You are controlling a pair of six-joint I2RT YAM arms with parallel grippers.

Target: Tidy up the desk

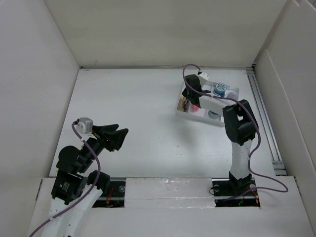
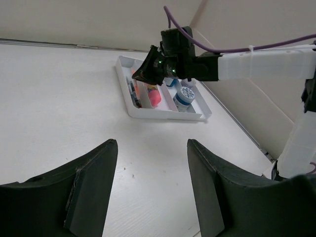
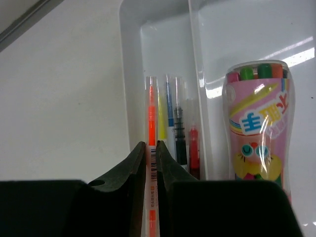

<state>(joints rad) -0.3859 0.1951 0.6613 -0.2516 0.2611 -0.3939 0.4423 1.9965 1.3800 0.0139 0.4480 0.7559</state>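
The desk (image 1: 143,103) is a flat white tabletop between tall white walls. My right gripper (image 3: 152,145) is shut on an orange highlighter pen (image 3: 151,108), held lengthwise over the narrow outer compartment of the white tray (image 3: 195,59) at the desk's far right (image 1: 197,118). Beside it in that compartment lie yellow, blue, black and red pens (image 3: 177,128). My left gripper (image 2: 152,143) is open and empty above the bare desk at the near left (image 1: 121,136), well away from the tray (image 2: 163,115).
A pink pack of markers (image 3: 256,133) lies in the tray's middle compartment, also showing in the left wrist view (image 2: 154,98). A blue-capped bottle (image 1: 220,89) stands in the tray's far compartment. A metal rail (image 1: 266,123) runs along the right wall.
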